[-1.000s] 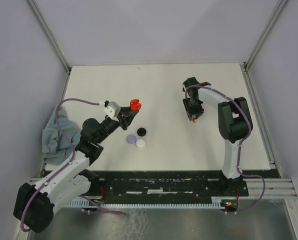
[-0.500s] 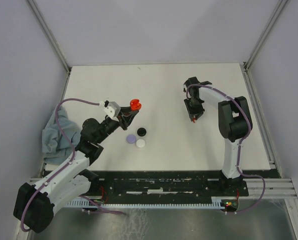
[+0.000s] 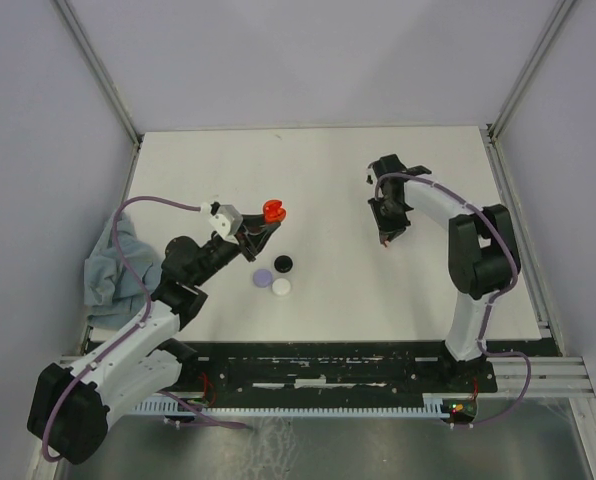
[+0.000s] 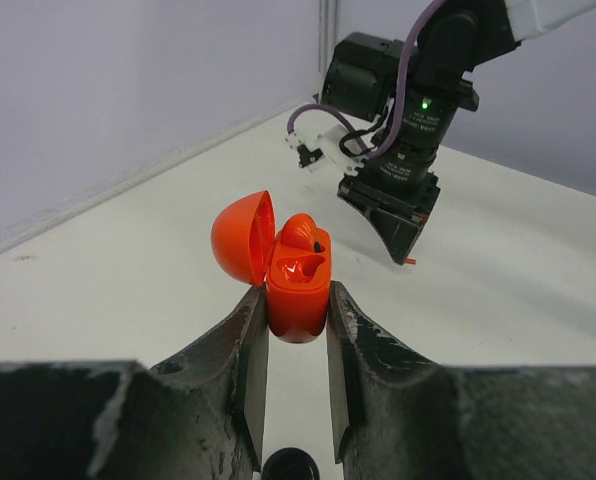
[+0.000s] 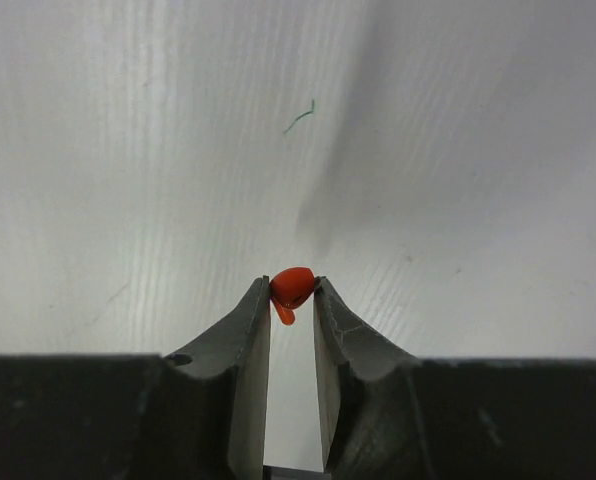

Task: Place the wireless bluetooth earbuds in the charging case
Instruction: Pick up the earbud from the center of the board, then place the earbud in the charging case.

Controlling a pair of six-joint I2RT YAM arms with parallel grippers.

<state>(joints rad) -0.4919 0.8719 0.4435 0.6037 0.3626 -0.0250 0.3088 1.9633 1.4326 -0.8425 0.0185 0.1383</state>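
The right fingers (image 5: 250, 330) are squeezed tight on a tiny red earbud (image 5: 292, 287). They pinch its round head, and its little stem pokes down between them. It looks lifted just off the white surface (image 5: 128, 150), over on the right side, well apart from the case.

The left fingers (image 4: 250, 340) are clamped on the bottom half of a red case (image 4: 298, 295) and hold it up in the air. Its lid (image 4: 243, 238) is flipped open. Something round and red sits in the top of the case. It may be the other earbud, but I cannot be sure.

I think the job now is to carry the red earbud across to the open case. To do it well, the left arm should hold the case steady with the open side up. The right arm should go slow, line the stem up with the empty hole, push gently, then let go.

Near the left arm lie three round discs, black (image 3: 283, 264), purple (image 3: 262, 277) and white (image 3: 280, 287). A grey cloth (image 3: 113, 265) sits at the left edge.

I can read no words or brand names anywhere. There is only a small green light (image 4: 422, 103) on the right arm.
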